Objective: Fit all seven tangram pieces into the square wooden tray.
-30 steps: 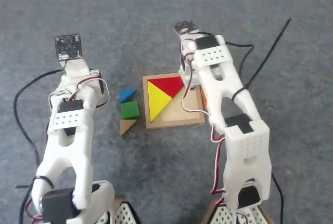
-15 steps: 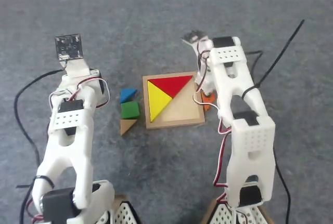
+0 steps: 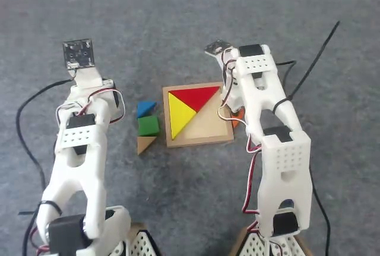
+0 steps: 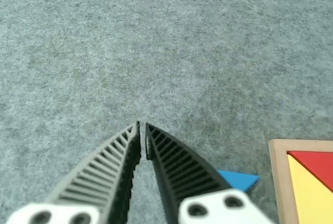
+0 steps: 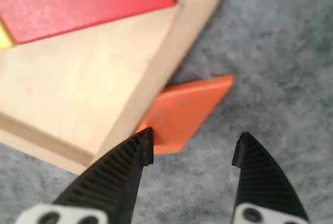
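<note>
High view: the square wooden tray is set on the grey surface between the two arms. A red triangle and a yellow triangle are seated in it, edge to edge, and the remainder of its floor is bare wood. A blue piece, a green square and a tan triangle are ranged in a column just beside the tray, on the left arm's side. An orange piece is partly seen at the tray's opposite edge, under the right arm.

Left wrist view: the left tool is held over bare surface, its fingers pressed almost together with nothing between them. The blue piece and a corner of the tray are seen near it.

Right wrist view: the right tool is spread wide above the orange piece, nothing gripped. The orange piece is laid flat on the surface, against the outer rim of the tray.
</note>
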You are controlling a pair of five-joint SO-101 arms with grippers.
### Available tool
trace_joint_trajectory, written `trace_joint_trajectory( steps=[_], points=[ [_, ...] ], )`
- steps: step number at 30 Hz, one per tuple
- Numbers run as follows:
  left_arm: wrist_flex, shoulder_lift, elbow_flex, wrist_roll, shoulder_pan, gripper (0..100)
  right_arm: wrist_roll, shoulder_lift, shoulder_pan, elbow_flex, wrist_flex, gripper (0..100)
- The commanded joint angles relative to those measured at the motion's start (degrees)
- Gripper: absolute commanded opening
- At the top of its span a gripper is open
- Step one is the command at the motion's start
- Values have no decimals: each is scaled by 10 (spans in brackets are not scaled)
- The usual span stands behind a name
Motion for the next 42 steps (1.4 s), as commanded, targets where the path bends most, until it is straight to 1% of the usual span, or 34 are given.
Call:
trace_joint_trajectory(
  steps=[1, 4, 7, 12, 14, 20, 22, 26, 28, 37, 42],
  points=[
    [-12, -25, -9, 5, 5, 15, 4, -22, -24, -19, 9, 259],
    [-12, -25, -9, 5, 5, 15, 4, -5, -36, -20, 4, 259],
    [-12, -25, -9, 5, 5, 15, 5, 6, -30, -23, -5, 259],
    [-12, -24, -9, 5, 5, 15, 9, 8, 15, -23, -12, 259],
    [-12, -24, -9, 5, 5, 15, 9, 8, 22, -23, -18, 259],
    [-12, -24, -9, 5, 6, 15, 6, 14, 0, -20, -45, 257],
    [-12, -24, -9, 5, 6, 15, 6, 14, -3, -20, -54, 223],
    [-12, -24, -9, 5, 6, 15, 7, 15, -1, -20, -64, 91],
    [-12, -24, -9, 5, 6, 15, 6, 15, -1, -20, -63, 49],
    [-12, -25, -9, 5, 6, 15, 4, 7, -1, -22, -59, 39],
    [-12, -25, -9, 5, 6, 15, -46, -11, -2, -39, -45, 38]
  ],
)
